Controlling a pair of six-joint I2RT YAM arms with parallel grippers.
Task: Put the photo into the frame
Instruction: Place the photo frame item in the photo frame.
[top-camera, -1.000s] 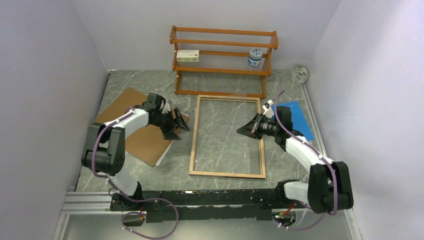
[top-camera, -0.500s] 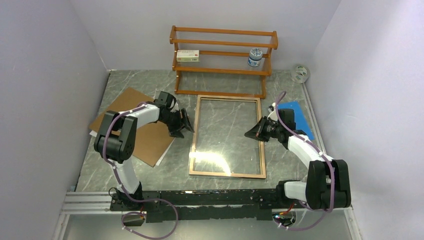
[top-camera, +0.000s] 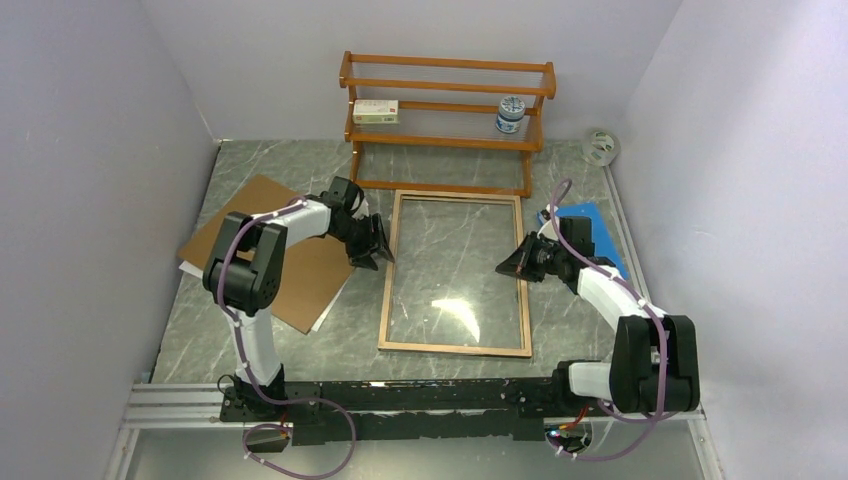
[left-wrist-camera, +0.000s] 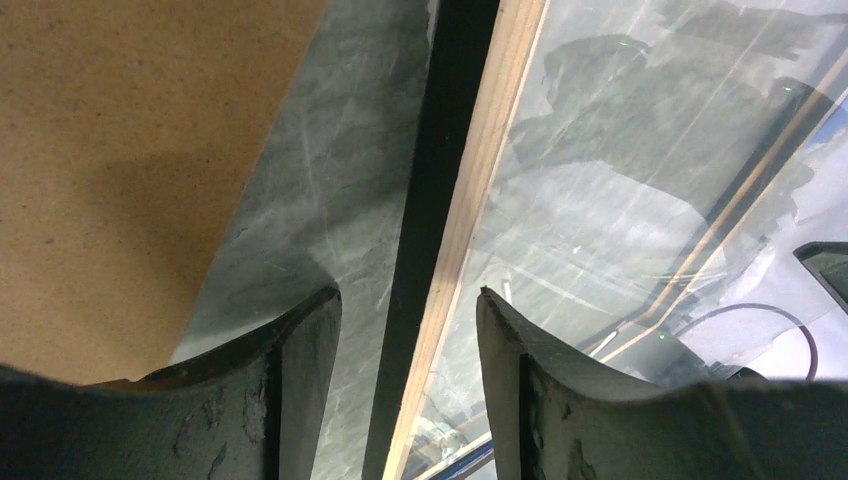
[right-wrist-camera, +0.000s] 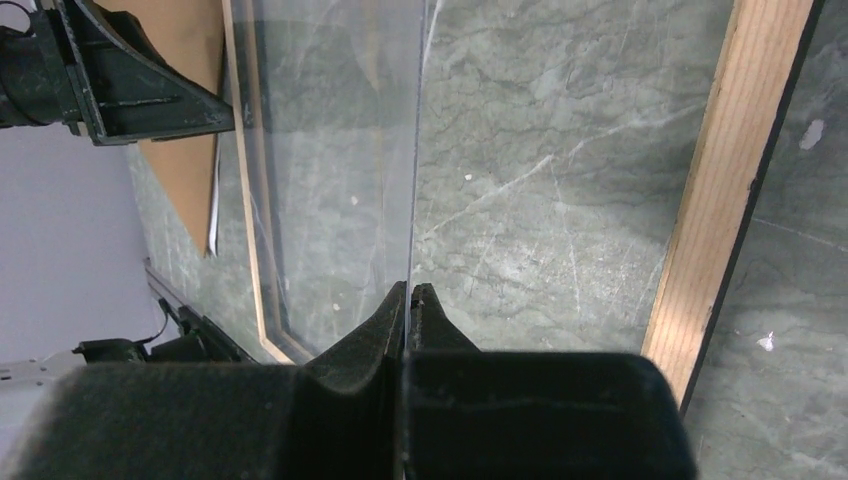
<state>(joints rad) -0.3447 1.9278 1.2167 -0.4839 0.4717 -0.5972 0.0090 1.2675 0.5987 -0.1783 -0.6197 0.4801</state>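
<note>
On the middle of the table (top-camera: 280, 160) the frame (top-camera: 455, 348) lies flat, wood-brown back up. The left gripper (left-wrist-camera: 408, 300) hangs over its left rail, jaws apart, one finger on each side, gripping nothing. The right gripper (right-wrist-camera: 410, 290) is pressed shut at the edge of the glass pane (right-wrist-camera: 330, 150); whether it pinches it I cannot tell. Left of the frame, the photo (right-wrist-camera: 215, 228) peeks white from under the brown board (top-camera: 300, 285).

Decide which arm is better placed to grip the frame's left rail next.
Left. The left claw is open and straddles the frame's left rail. The right claw is shut on the glass, over by the opposite rail.
</note>
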